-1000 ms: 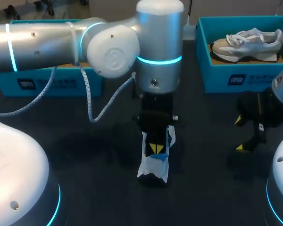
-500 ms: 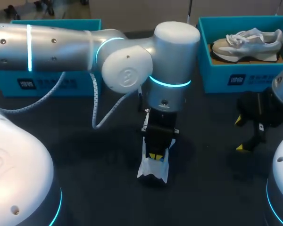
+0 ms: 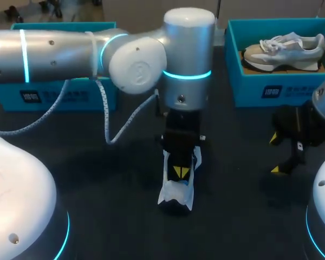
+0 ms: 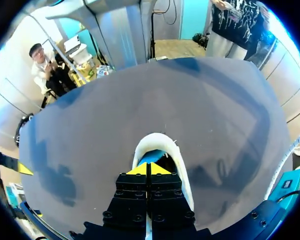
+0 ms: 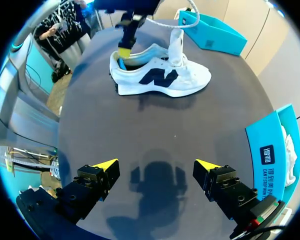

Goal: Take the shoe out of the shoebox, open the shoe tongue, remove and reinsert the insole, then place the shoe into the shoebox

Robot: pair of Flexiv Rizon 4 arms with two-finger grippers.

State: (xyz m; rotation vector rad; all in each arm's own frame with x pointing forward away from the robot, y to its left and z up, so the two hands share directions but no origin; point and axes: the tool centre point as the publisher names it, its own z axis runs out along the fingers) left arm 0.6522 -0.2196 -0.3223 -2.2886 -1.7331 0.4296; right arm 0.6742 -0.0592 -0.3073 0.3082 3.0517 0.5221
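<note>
My left claw (image 4: pixel 146 169) is clenched, tips pressed together, down in the heel opening of the white shoe (image 4: pixel 184 182). The blue insole (image 4: pixel 151 158) sits right at its tips; I cannot tell whether it pinches it. The white shoe stands mid-desk (image 4: pixel 90 150). My right claw (image 5: pixel 156 164) hangs released, well apart.

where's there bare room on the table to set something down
Bare table lies between the white shoe and the right gripper, and more between the shoe and the left box. It is crowded at the shoe, where the left gripper sits.
</note>
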